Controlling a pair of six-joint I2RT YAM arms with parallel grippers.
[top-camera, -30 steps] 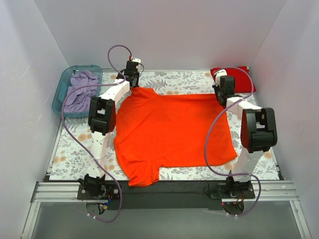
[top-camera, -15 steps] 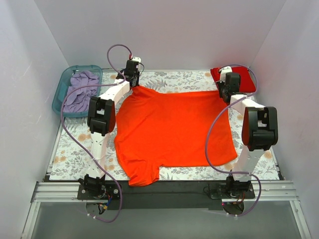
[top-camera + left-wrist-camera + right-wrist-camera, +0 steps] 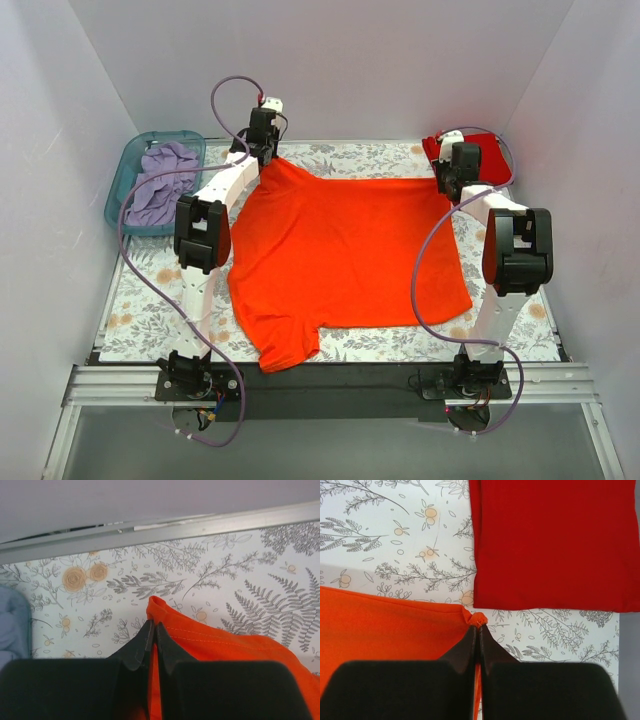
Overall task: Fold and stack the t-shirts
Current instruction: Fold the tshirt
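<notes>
left pincer (image 3: 152, 628) clamped on orange t-shirt (image 3: 340, 250) at its far-left corner, right pincer (image 3: 478, 631) clamped on far-right corner

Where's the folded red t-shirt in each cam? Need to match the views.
Top external: red t-shirt at the far right corner, partly behind the right arm.
Left wrist: not in it.
Right wrist: upper right, just beyond the corner pinched by the right end effector, with a strip of table between them.
Shared landmark: the orange t-shirt, visible in all three views.
</notes>
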